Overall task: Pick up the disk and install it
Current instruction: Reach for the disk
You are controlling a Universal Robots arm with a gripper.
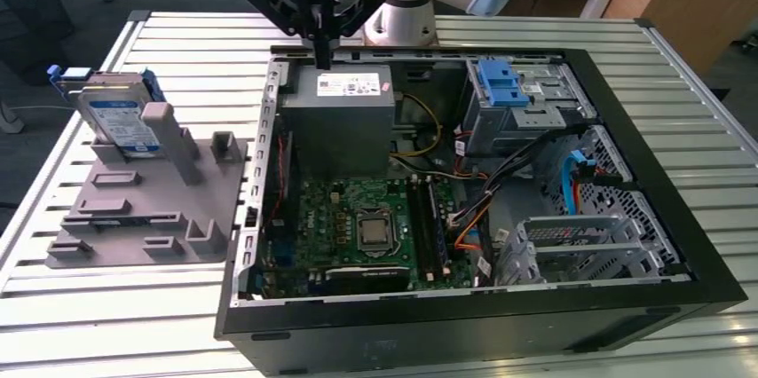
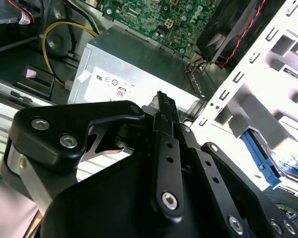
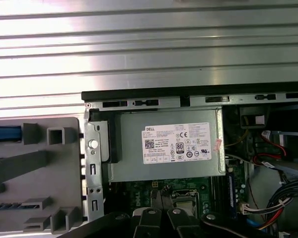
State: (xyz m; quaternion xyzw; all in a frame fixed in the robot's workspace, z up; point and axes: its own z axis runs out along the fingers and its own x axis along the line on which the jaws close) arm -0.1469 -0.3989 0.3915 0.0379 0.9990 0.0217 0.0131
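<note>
The disk (image 1: 119, 122) stands on edge in a slot of the grey fixture (image 1: 142, 214), on the table at the exterior view's left. It is silver with a blue-and-white label and blue rails. One blue rail (image 3: 5, 134) of it shows in the first wrist view. My gripper (image 1: 322, 59) hangs over the back edge of the open computer case, above the grey power supply (image 1: 343, 121) and well to the right of the disk. Its fingers (image 2: 163, 124) lie together, holding nothing.
The open computer case (image 1: 663, 174) lies on the slatted metal table (image 1: 142, 307). Inside are the motherboard (image 1: 355, 227), a drive cage with a blue latch (image 1: 512, 85), a bare metal cage (image 1: 580, 245) and loose cables. Wooden furniture stands behind.
</note>
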